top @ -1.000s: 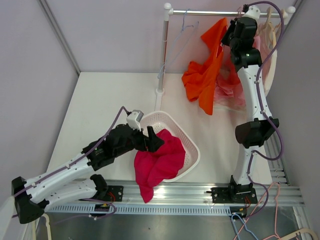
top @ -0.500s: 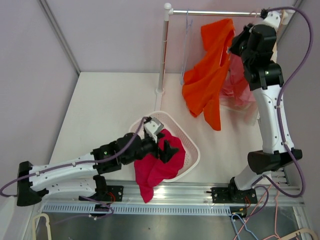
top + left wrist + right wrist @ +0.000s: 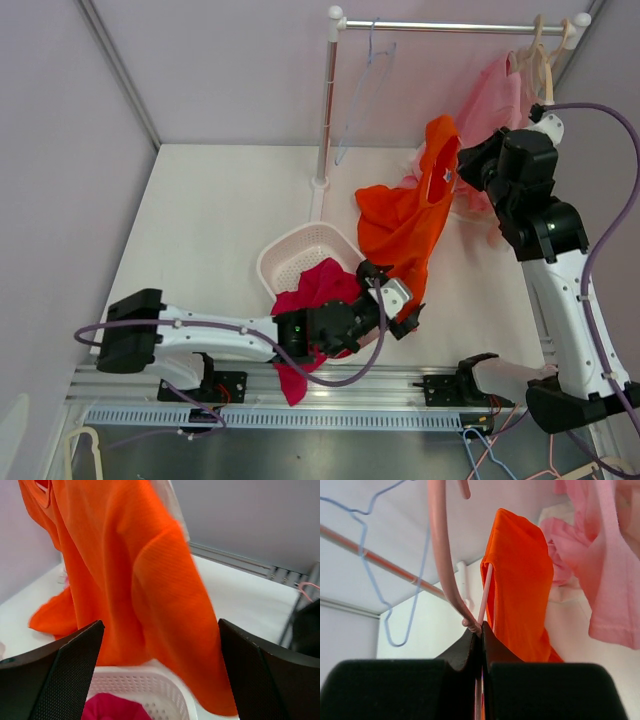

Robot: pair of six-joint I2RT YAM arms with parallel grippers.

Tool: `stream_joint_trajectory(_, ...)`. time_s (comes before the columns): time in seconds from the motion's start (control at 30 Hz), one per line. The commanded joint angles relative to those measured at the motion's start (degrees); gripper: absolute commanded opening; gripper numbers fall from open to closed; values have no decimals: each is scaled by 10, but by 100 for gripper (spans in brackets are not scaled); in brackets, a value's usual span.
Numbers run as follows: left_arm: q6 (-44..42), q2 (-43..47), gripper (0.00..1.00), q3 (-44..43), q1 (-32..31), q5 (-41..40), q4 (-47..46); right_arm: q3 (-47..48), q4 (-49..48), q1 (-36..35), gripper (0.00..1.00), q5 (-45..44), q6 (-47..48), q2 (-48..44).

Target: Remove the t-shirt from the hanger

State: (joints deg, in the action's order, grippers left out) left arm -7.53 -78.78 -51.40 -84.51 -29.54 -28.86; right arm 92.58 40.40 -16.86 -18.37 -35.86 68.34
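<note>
The orange t-shirt hangs on a pink hanger, off the rail and low over the table. My right gripper is shut on the hanger at the base of its hook, as the right wrist view shows, with the shirt draped just behind. My left gripper is open beside the shirt's lower hem. In the left wrist view the shirt hangs between and beyond the open fingers, not touched.
A white basket holds a magenta cloth that spills over its near rim. The rail carries an empty blue hanger and pink garments at the right. The rail post stands behind the basket.
My right arm brought the hanger with the orange shirt away from the rail toward the basket. My left arm swung right, from the magenta cloth to the shirt's hem.
</note>
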Motion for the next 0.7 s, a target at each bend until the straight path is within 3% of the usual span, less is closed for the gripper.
stream_joint_trajectory(0.0,-42,-61,99,-59,-2,-75,-99,4,-16,-5,0,33,-19,-29)
stream_joint_trajectory(0.07,-46,-103,99,-106,-2,-84,-68,-3,-15,-5,0,53,-20,-39)
stream_joint_trajectory(0.1,-50,-115,48,-115,-1,-88,-58,-4,-15,-5,0,58,-22,-41)
stream_joint_trajectory(0.13,-50,-124,4,-130,-1,-102,-51,-3,-13,-5,0,60,-21,-42)
stream_joint_trajectory(0.2,-38,-118,1,-128,-4,-109,-51,1,-5,-5,0,55,-12,-33)
stream_joint_trajectory(0.3,-42,-50,1,-51,-17,-35,-95,39,31,6,0,52,7,14)
stream_joint_trajectory(0.5,-240,29,0,52,-159,11,-231,189,135,76,0,174,19,144)
stream_joint_trajectory(0.57,-279,36,0,97,-183,40,-292,244,180,101,0,199,27,202)
stream_joint_trajectory(0.67,-255,22,1,104,-191,10,-283,345,234,112,0,236,43,253)
